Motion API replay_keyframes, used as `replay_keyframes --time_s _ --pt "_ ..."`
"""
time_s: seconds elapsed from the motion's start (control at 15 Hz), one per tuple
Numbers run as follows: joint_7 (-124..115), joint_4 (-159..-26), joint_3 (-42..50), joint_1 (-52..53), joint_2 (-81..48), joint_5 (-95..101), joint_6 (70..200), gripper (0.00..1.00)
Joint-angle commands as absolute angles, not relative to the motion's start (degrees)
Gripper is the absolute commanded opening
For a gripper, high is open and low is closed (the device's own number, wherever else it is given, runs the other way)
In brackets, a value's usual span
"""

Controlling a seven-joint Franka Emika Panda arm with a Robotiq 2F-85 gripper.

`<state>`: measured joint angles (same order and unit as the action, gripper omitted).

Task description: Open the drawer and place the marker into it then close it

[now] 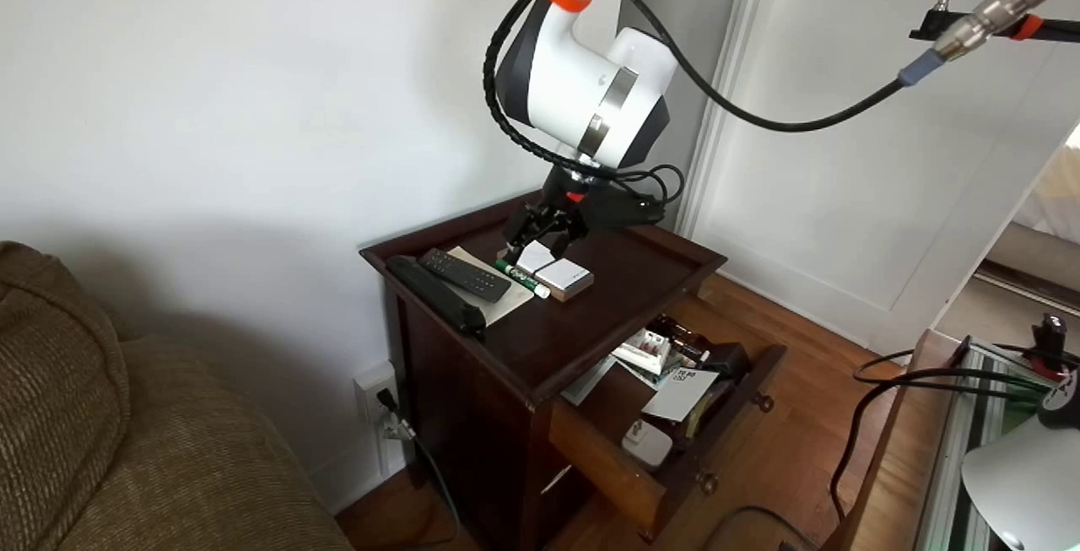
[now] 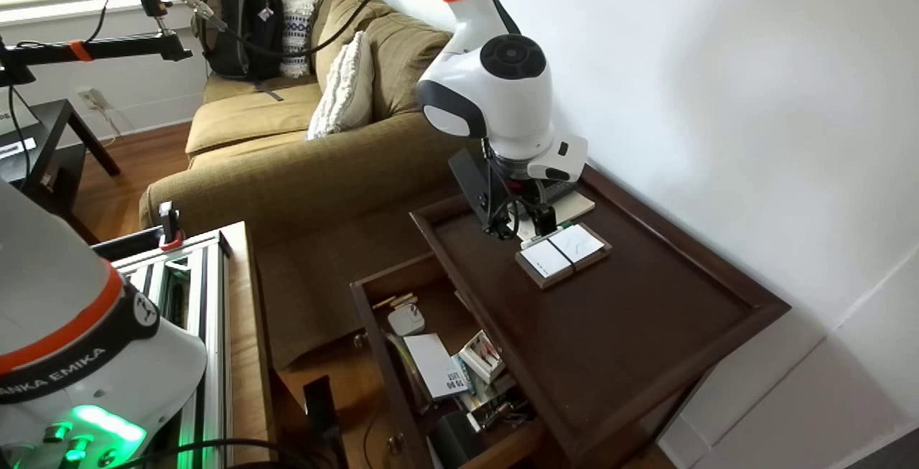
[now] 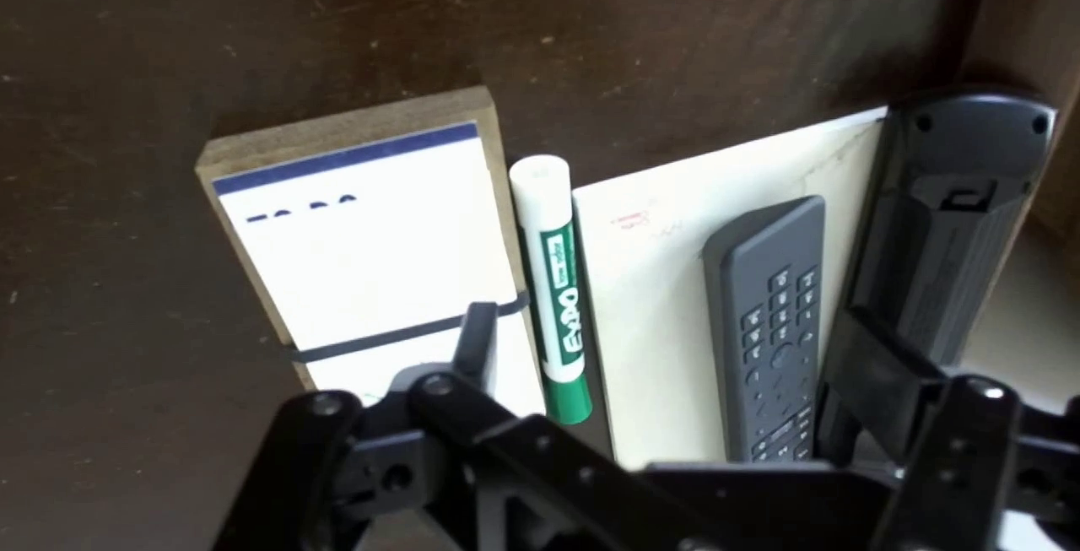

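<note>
See the black Robotiq gripper [image 3: 671, 319] close to the green end of the Expo marker [image 3: 553, 281], with jaws spread wide. In the wrist view, note one finger [image 3: 477, 340] in front of the white notepad [image 3: 380, 264], near the marker, and the opposite finger [image 3: 894, 382] well past the marker on its other side. Find the marker lying flat on the dark reddish-brown side table [image 2: 632, 332], with label facing up. Just beside the marker, see the notepad, bound by a dark band [image 3: 380, 337] to a wooden block [image 3: 346, 136]; cannot tell touching from a slight gap. Along the marker's opposite long side, see a cream sheet [image 3: 650, 306], with a dark grey remote control [image 3: 772, 340] on top, farther from the marker. Beyond the remote control, counted from the marker, find a long black bar-shaped device [image 3: 949, 213]. Above the marker, in both exterior views, see the white Panda arm [image 1: 569, 91]. Lower than the marker and well apart, find the reddish-brown drawer [image 1: 603, 464] pulled out, with a white "TO DO LIST" pad [image 1: 682, 395] and a white adapter [image 1: 648, 445] inside. Past the black device, well apart from the marker, see a tan sofa [image 2: 309, 153].
</note>
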<state>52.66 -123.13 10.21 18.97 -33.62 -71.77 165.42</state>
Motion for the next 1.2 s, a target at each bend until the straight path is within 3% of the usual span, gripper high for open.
replay_keyframes --time_s 0.0,1.13 --pt "53.38 -120.59 9.86 18.34 -36.78 -70.70 163.26 1.00" --pt "62.79 -117.72 6.02 15.20 -39.56 -74.95 163.10 1.00"
